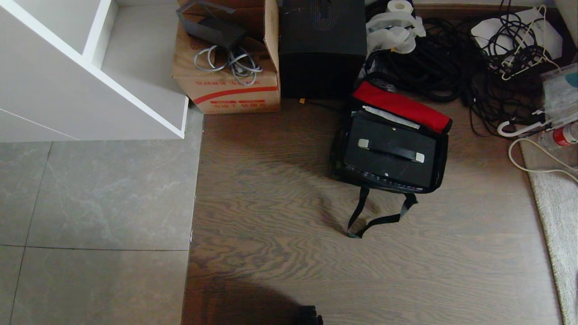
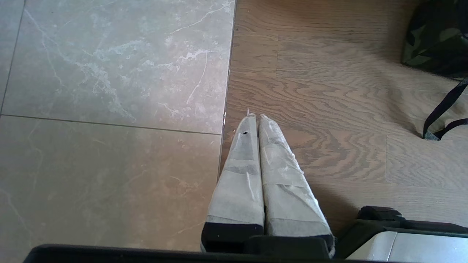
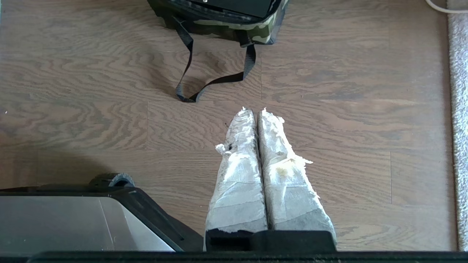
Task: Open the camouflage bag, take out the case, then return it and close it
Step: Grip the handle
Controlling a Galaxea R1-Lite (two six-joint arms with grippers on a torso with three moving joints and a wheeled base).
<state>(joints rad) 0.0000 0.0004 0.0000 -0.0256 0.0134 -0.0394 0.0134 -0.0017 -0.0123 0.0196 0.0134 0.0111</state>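
The camouflage bag (image 1: 337, 155) lies open on the wooden floor, its red-lined flap (image 1: 402, 106) folded back toward the far side. The case (image 1: 384, 164), flat and black, sits inside it with its bar handle (image 1: 391, 150) facing up. The bag's black strap (image 1: 379, 220) trails on the floor toward me. My right gripper (image 3: 255, 109) hangs shut and empty, well short of the strap (image 3: 204, 86) and the bag's near edge (image 3: 252, 31). My left gripper (image 2: 255, 116) is shut and empty over the seam between tile and wood, with the bag (image 2: 431, 40) far off to its side. Neither arm shows in the head view.
A brown carton (image 1: 226, 85) and a tall black box (image 1: 321, 45) stand behind the bag. Tangled black cables (image 1: 451, 58) lie at the back right, a pale rug (image 1: 555, 212) runs along the right, and a white shelf unit (image 1: 90, 67) stands at the back left above grey tiles (image 1: 99, 194).
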